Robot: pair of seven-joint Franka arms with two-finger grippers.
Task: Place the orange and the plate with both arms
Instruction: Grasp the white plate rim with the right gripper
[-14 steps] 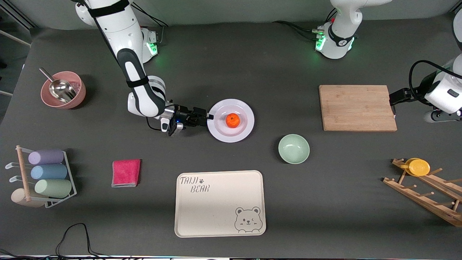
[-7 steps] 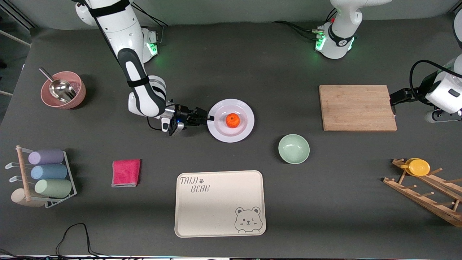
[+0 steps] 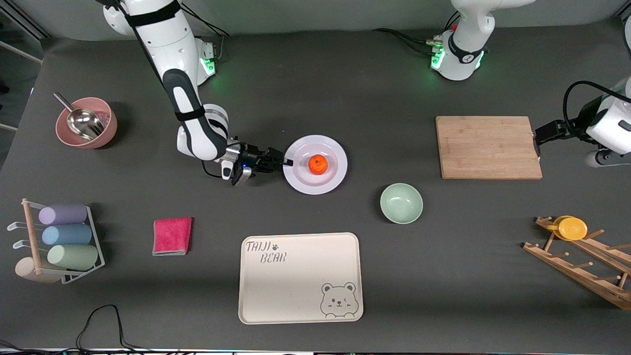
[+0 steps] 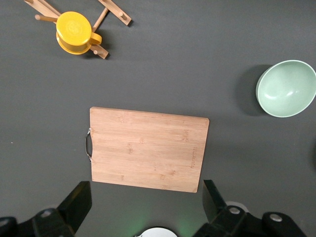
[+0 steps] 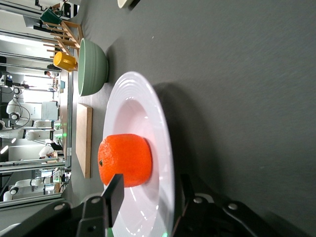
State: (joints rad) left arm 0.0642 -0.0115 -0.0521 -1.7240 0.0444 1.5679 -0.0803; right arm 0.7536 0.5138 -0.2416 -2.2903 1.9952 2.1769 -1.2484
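The orange (image 3: 318, 164) lies in the middle of the white plate (image 3: 331, 183), which rests on the table near its centre. My right gripper (image 3: 287, 161) is low at the plate's rim on the right arm's side. It is open, with one finger above the rim and one below it. The right wrist view shows the orange (image 5: 126, 160) on the plate (image 5: 148, 113) just past my right gripper (image 5: 149, 192). My left gripper (image 3: 537, 145) is open and empty, up in the air over the handle end of the cutting board. The left wrist view shows its fingers wide apart (image 4: 143, 207).
A wooden cutting board (image 3: 488, 147) lies toward the left arm's end. A pale green bowl (image 3: 401, 202) and a beige bear tray (image 3: 300, 277) lie nearer the camera than the plate. There are also a pink cloth (image 3: 172, 235), a pink bowl with a scoop (image 3: 87, 123), a cup rack (image 3: 59, 241) and a wooden rack with a yellow cup (image 3: 572, 228).
My left arm has drifted slightly toward the table's end. My right gripper has stayed at the plate's rim. The plate and the orange have not moved.
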